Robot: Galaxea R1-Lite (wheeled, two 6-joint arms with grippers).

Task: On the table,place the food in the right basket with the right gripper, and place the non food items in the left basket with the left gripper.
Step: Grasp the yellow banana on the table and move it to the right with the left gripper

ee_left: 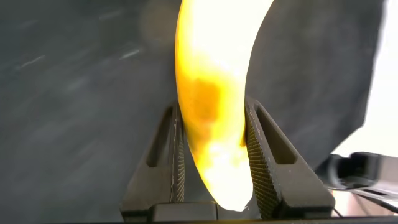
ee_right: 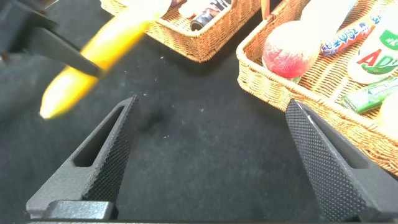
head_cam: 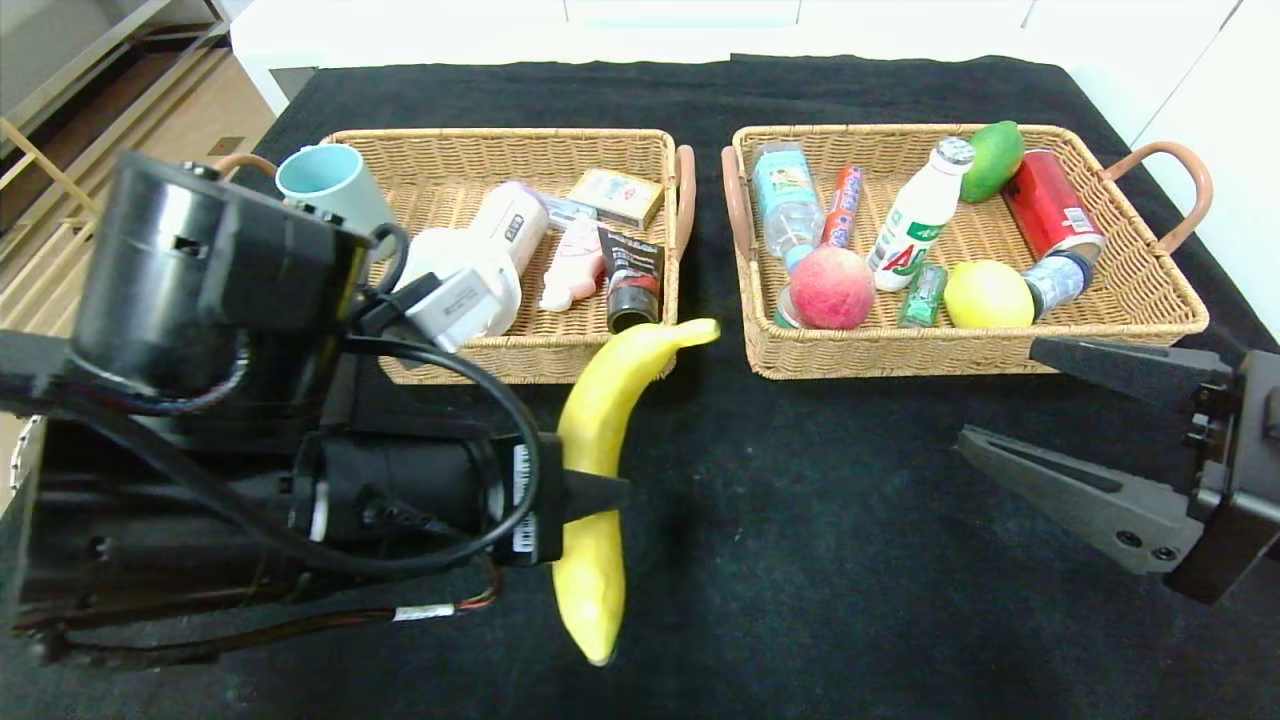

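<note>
Black, slightly linty cloth covers the large table (head_cam: 800, 520), with pale floor and white furniture beyond its far edge.

Between the two flat tapered fingers of the left gripper (ee_left: 214, 158) sits the long yellow banana (head_cam: 597, 470), clamped across its lower-middle; the ribbed pads press its skin on both sides in the left wrist view. It is smooth and bright yellow, and its curved stem end reaches past the fingers to the front wall of the left woven wicker basket (head_cam: 520, 350). Whether the blunt end touches the cloth cannot be told. Most of the gripper is hidden behind its thick black wrist and cables in the head view, with only one fingertip showing against the banana.

Off to the far side of the banana, the right gripper (head_cam: 1010, 400) hangs over bare cloth with its fingers spread wide, grasping nothing; just beyond its fingertips stands the right wicker basket (head_cam: 1150, 300). Inside lie a pink-red peach (head_cam: 832, 288) and a yellow lemon (head_cam: 987, 294) among bottles, a red can and a green mango (head_cam: 995, 158).

The left basket holds a black-and-red tube (head_cam: 632, 280), a pale pink bottle (head_cam: 574, 270) and white items partly hidden by the arm.
</note>
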